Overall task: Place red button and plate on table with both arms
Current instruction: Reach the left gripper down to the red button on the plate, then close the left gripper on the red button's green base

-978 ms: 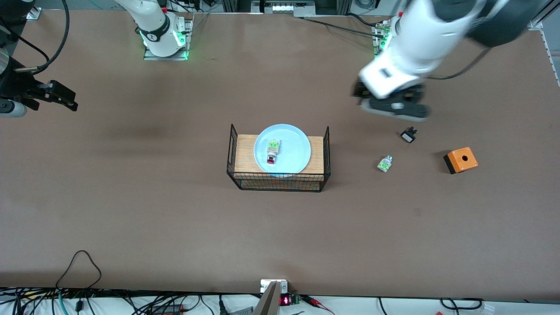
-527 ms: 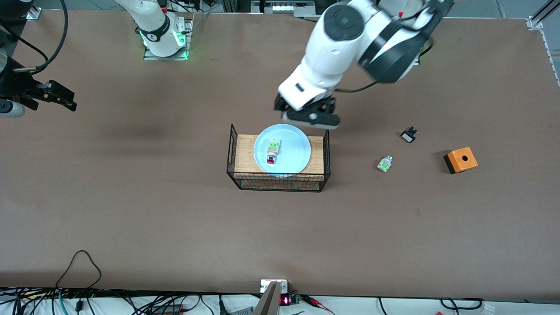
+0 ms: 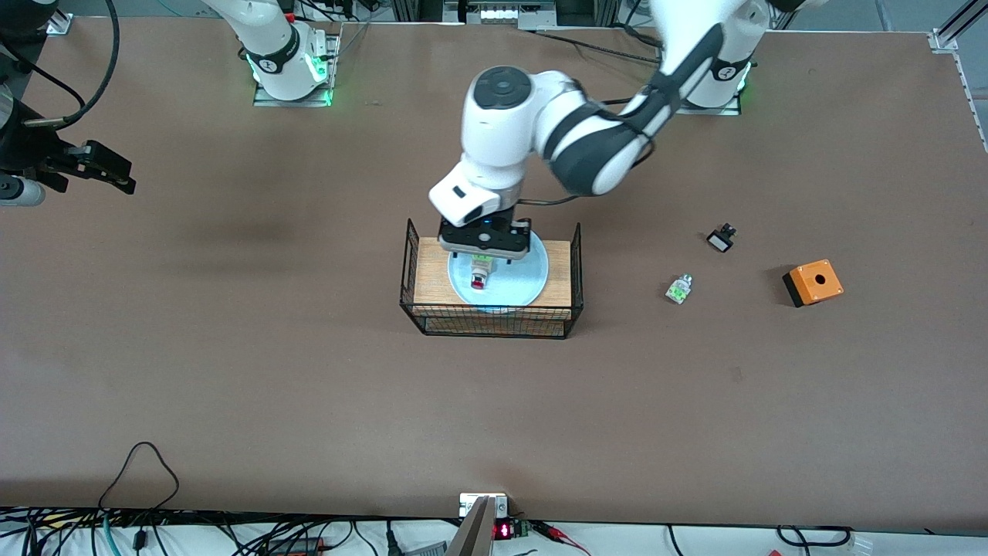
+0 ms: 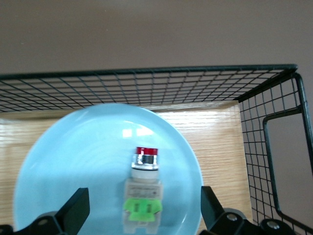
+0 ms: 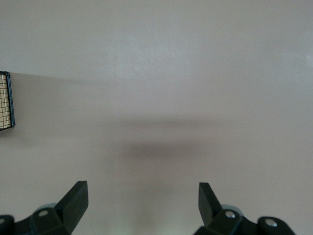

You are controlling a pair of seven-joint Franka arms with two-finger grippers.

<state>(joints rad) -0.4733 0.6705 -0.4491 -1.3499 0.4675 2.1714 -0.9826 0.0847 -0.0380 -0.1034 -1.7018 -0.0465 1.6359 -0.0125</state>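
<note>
Across the whole scene spreads the brown counter (image 3: 231, 371), carrying everything else. Near its middle stands a black wire basket (image 3: 492, 320) with a wooden floor, and on that floor sits the pale-blue plate (image 3: 532, 274), reaching nearly from one edge of the wood to the other. On the plate lies the red button (image 4: 142, 193), its red cap pointing toward the front camera and its green tabs at the other end.

Reaching in from its base, the left arm holds the left claw (image 3: 484, 241) over the plate, directly above the button; its fingers (image 4: 76, 210) are spread wide on either side of the button, touching nothing. At the right arm's end of the counter, the right claw (image 3: 108, 168) waits over bare surface, fingers (image 5: 76, 198) parted and empty.

Toward the left arm's end lie an orange box (image 3: 813, 283) with a hole, a small green-and-clear piece (image 3: 679, 289), and a small black part (image 3: 721, 238), all well apart from the basket.
</note>
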